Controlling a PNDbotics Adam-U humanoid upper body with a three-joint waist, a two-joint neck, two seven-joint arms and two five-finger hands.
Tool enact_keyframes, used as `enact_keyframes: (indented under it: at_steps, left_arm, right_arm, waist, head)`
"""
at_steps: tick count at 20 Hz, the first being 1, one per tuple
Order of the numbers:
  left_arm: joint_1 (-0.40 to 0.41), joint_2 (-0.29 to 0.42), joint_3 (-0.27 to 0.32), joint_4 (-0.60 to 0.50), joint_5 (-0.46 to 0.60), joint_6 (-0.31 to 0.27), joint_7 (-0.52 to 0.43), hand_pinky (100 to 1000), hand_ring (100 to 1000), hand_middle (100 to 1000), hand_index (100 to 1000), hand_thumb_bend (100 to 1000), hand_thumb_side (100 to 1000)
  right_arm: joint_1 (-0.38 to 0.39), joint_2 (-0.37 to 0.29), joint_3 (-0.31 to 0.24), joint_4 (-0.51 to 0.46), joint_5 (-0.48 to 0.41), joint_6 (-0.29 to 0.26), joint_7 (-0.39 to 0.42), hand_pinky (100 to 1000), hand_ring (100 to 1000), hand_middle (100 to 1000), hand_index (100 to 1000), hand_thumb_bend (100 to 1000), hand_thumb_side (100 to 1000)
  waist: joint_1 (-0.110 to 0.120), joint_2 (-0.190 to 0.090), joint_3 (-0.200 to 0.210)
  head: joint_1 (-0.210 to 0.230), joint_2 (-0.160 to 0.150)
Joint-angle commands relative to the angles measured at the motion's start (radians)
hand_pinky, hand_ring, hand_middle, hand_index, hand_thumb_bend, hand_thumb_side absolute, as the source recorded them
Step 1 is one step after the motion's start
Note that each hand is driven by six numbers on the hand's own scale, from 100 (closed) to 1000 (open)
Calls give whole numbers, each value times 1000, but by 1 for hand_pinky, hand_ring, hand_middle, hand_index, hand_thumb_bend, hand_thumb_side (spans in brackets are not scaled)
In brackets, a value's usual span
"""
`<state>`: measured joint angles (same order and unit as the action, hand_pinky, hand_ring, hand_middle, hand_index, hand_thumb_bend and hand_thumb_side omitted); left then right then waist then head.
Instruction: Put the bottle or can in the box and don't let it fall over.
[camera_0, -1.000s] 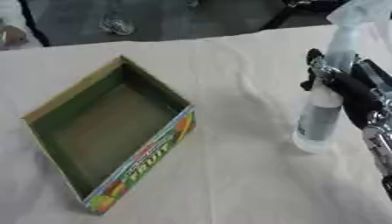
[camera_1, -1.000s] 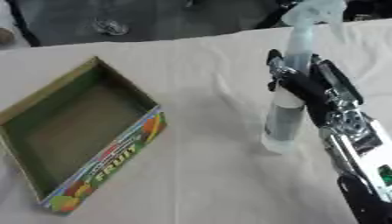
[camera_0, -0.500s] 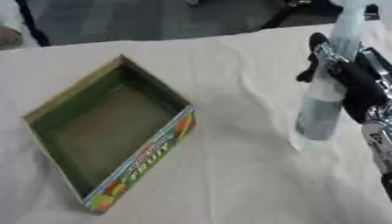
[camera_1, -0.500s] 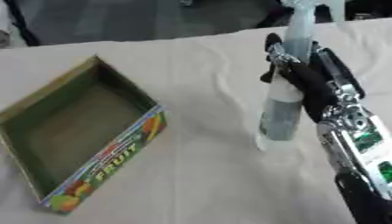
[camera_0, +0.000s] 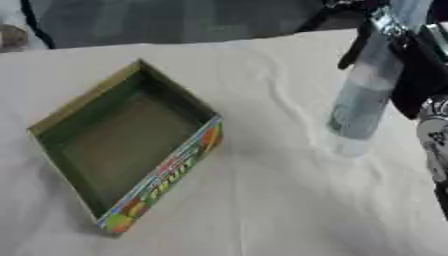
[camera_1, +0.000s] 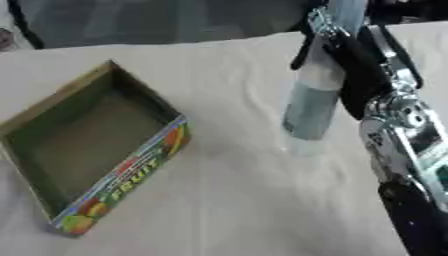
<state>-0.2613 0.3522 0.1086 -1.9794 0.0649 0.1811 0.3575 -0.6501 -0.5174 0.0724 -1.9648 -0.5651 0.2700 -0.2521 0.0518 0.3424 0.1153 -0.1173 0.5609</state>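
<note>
- A worktop (camera_0: 262, 210) under a pale, slightly wrinkled cloth fills the frame, with dark shapes along the top edge.
- My right hand (camera_1: 354, 75) comes in from the upper right, its black fingers curled round a spray bottle (camera_1: 311, 107).
- The bottle stands in the upper right of the frame, its top leaning toward the upper right and its clear base low over the cloth; I cannot tell whether the base touches it.
- A shallow, empty green box (camera_0: 122, 145), with fruit pictures and lettering on its side wall, sits at centre left, well apart from the bottle.
- My left hand is not in view.
- I judge the step in hand to be the lift and carry. Next, I should bring the bottle upright, move it leftward over the box's near wall, and set its base flat on the box floor before letting go.
</note>
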Motion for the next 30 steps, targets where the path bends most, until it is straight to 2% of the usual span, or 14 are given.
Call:
enact_keyframes:
  at_steps: [1, 2, 6, 9, 12, 15, 16, 17, 20, 24, 27, 28, 29, 30]
  left_arm:
    - [-8, 32, 5, -21, -2, -1, -5, 1000, 700, 651, 749, 100, 672]
    - [-10, 33, 3, -21, -3, 1, -8, 1000, 700, 651, 744, 100, 672]
    - [-21, 36, -6, -21, -4, 5, -17, 1000, 701, 651, 742, 100, 672]
    - [-53, 17, -6, -21, 5, 7, -17, 1000, 700, 651, 740, 100, 672]
    - [-88, -4, -4, -21, 14, 11, -5, 1000, 702, 653, 740, 100, 672]
    - [-100, -10, -4, -21, 14, 14, 2, 1000, 702, 654, 741, 100, 672]
    - [-102, -11, -1, -21, 15, 14, 7, 1000, 738, 687, 740, 100, 672]
    - [-109, -14, 9, -21, 15, 26, 29, 1000, 753, 690, 737, 100, 672]
    - [-119, -19, 32, -21, 31, 74, 121, 1000, 752, 690, 737, 100, 633]
    - [-151, -22, 33, -21, 55, 74, 172, 1000, 749, 683, 734, 100, 632]
    - [-151, -23, 30, -21, 55, 63, 163, 1000, 748, 681, 734, 100, 643]
    - [-146, -21, 31, -21, 53, 63, 162, 1000, 747, 679, 734, 100, 645]
    - [-142, -18, 34, -21, 50, 62, 163, 1000, 747, 678, 734, 100, 643]
    - [-140, -18, 35, -21, 49, 62, 164, 1000, 745, 676, 733, 100, 633]
  right_arm:
    - [-73, -20, 20, -15, -58, 15, -12, 401, 237, 246, 192, 100, 336]
    - [-106, -15, 30, -6, -78, 21, -19, 396, 236, 245, 192, 100, 387]
    - [-239, 19, 74, 51, -121, 26, -44, 393, 234, 240, 192, 100, 387]
    - [-318, 46, 99, 134, -71, 22, -97, 393, 239, 242, 194, 100, 387]
    - [-373, 81, 122, 242, -16, -14, -145, 396, 240, 244, 194, 100, 387]
    - [-398, 104, 137, 316, 17, -65, -167, 396, 239, 243, 194, 100, 387]
    - [-404, 111, 137, 328, 27, -86, -173, 416, 244, 237, 194, 100, 387]
    - [-412, 124, 135, 342, 55, -146, -184, 417, 245, 237, 195, 100, 387]
    - [-400, 159, 154, 431, 103, -298, -181, 436, 266, 259, 199, 100, 387]
    - [-375, 204, 178, 547, 135, -399, -106, 420, 269, 258, 196, 100, 387]
    - [-351, 228, 178, 624, 187, -439, -67, 428, 281, 272, 202, 100, 387]
    - [-346, 231, 176, 642, 199, -446, -62, 444, 303, 289, 217, 100, 387]
    - [-339, 234, 175, 657, 210, -451, -57, 480, 365, 336, 250, 100, 387]
    - [-332, 235, 177, 670, 219, -444, -47, 578, 564, 466, 358, 100, 387]
  waist:
    - [-6, -33, 11]
    - [-10, -38, 20]
    - [-33, -44, 79]
    - [-49, -44, 151]
    - [-66, -41, 228]
    - [-73, -40, 265]
    - [-74, -39, 281]
    - [-77, -35, 313]
    - [-81, -23, 364]
    - [-94, -2, 422]
    - [-106, 13, 443]
    - [-109, 16, 443]
    - [-112, 17, 440]
    - [-113, 18, 434]
  head:
    - [-15, 11]
    - [-26, 14]
    - [-87, 15]
    - [-148, 7]
    - [-196, 5]
    - [-220, 3]
    - [-233, 4]
    - [-258, 0]
    - [-305, -15]
    - [-355, -48]
    - [-371, -54]
    - [-374, -51]
    - [-373, -49]
    - [-369, -47]
